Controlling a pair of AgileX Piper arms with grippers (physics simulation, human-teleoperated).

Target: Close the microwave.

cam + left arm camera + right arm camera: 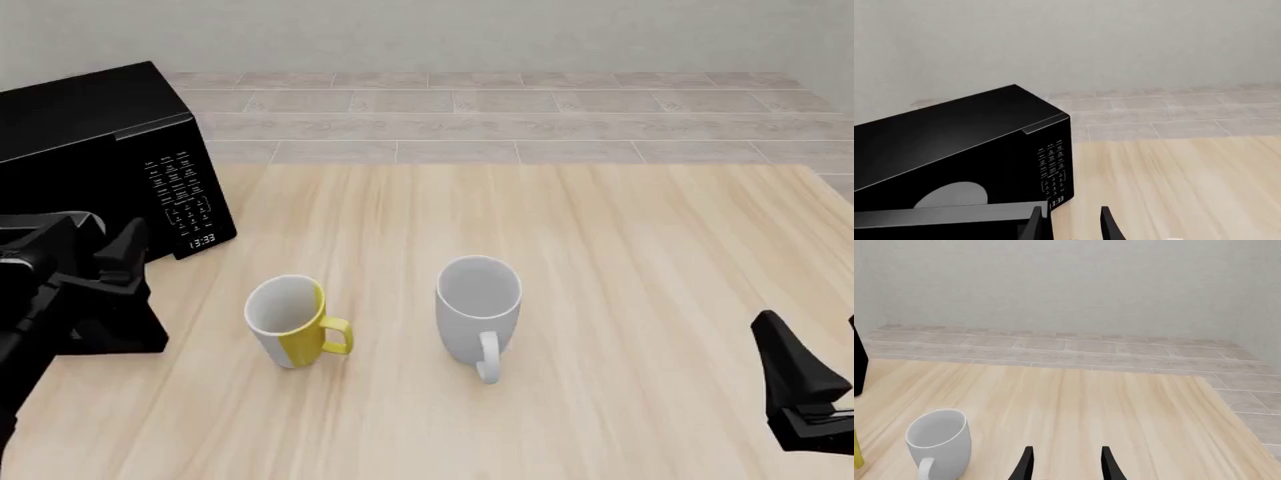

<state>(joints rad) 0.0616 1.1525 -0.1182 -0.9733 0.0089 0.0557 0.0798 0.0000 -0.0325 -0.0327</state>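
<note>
**Microwave at far left, door ajar; both grippers empty**

The microwave (100,150) stands at the far left corner of the wooden table (641,300), its keypad panel (187,195) turned toward the table's middle and the small display reading 13:33. In the left wrist view the door (947,216) stands away from the body, and the white round plate (954,194) shows inside the cavity behind it. How far the door is swung cannot be judged from these views.

The left gripper (1071,226) sits just in front of the microwave at the table's left edge. Its two fingers are spread with a clear gap and nothing between them; one finger lies at the door's free edge, though contact cannot be confirmed.

The right gripper (1065,464) hovers low at the near right of the table, well apart from the microwave. Its fingers are likewise parted and hold nothing.

Two mugs stand upright near the table's centre: a yellow-and-white mug (291,320) to the left and a white mug (478,310) beside it, apart from each other and from both grippers.
</note>
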